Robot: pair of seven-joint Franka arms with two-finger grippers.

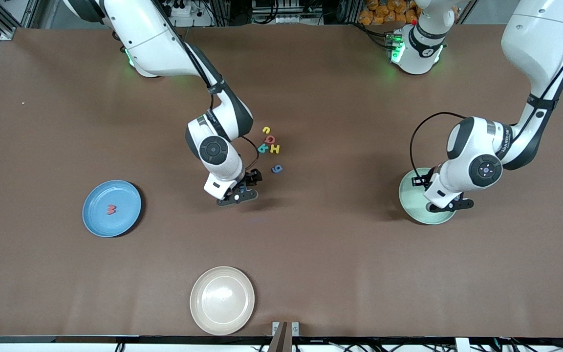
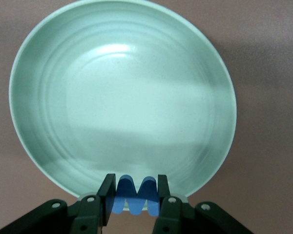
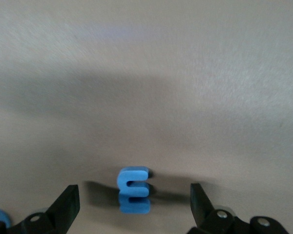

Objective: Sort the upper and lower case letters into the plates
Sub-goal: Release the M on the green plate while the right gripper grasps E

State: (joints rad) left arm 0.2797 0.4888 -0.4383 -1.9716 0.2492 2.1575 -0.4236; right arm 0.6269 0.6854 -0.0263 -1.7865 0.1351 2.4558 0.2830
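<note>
My left gripper (image 2: 133, 184) is shut on a blue letter (image 2: 133, 197) with two humps and hangs over the edge of the pale green plate (image 2: 122, 97), whose inside shows bare. In the front view this left gripper (image 1: 450, 205) covers part of that plate (image 1: 410, 195). My right gripper (image 3: 133, 191) stands open low over the table, a small blue letter (image 3: 134, 190) lying between its fingers without touching either. The right gripper (image 1: 236, 194) is near the table's middle. A red letter (image 1: 111, 209) lies in the blue plate (image 1: 93, 217).
Loose letters lie just beside the right gripper, farther from the front camera: yellow (image 1: 266, 130), red (image 1: 270, 139), teal (image 1: 262, 148), a yellow H (image 1: 274, 148) and blue (image 1: 276, 169). A cream-beige plate (image 1: 222, 300) sits at the table's near edge.
</note>
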